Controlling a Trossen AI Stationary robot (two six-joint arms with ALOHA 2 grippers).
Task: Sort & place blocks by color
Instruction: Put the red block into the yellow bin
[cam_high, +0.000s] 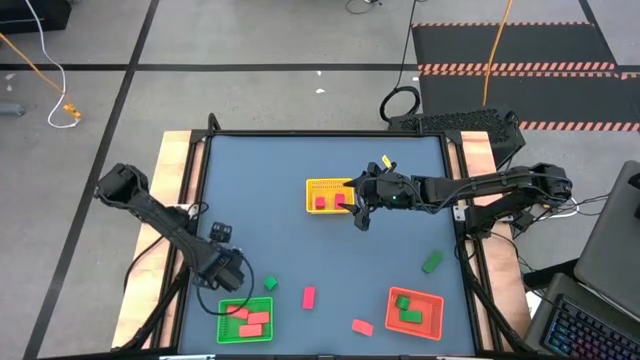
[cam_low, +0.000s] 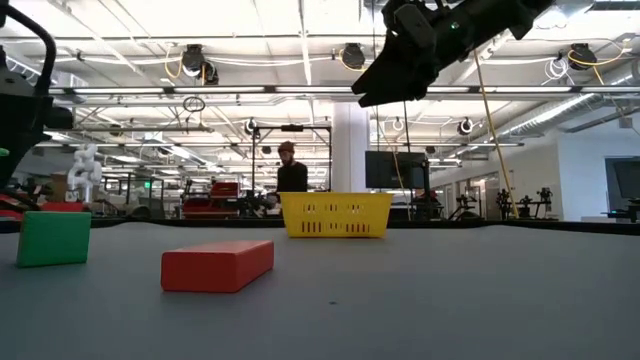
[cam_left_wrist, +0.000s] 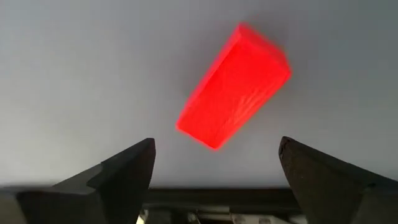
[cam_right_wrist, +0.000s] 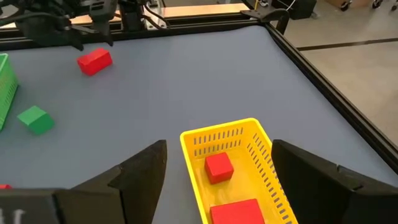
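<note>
Left end effector (cam_high: 228, 268): near the table's front-left corner, just behind the green basket; fingers (cam_left_wrist: 121, 171) spread wide, gripping nothing; a red bar (cam_left_wrist: 234, 86) lying on the bare table surface ahead of them in the left wrist view, clear of both.
Right end effector (cam_high: 362, 207): raised above the table beside the yellow basket; fingers (cam_right_wrist: 130, 174) spread, empty.
Table (cam_high: 300, 170): grey-blue top, wooden side rails.
Yellow basket (cam_high: 328, 195): mid-table, holding two red blocks (cam_right_wrist: 218, 167).
Green basket (cam_high: 245, 320): front left, holding salmon-orange blocks (cam_high: 254, 324) and one red piece.
Red basket (cam_high: 414, 311): front right, holding green blocks (cam_high: 407, 306).
Loose green cube (cam_high: 269, 284): on the table just behind the green basket's right corner.
Loose pink-red bar (cam_high: 309, 296): front centre, between the green and red baskets.
Loose salmon-orange block (cam_high: 362, 326): near the front edge, left of the red basket.
Loose green block (cam_high: 432, 262): right side, behind the red basket.
Person (cam_low: 291, 178): standing in the room beyond the table, seen in the low view.
</note>
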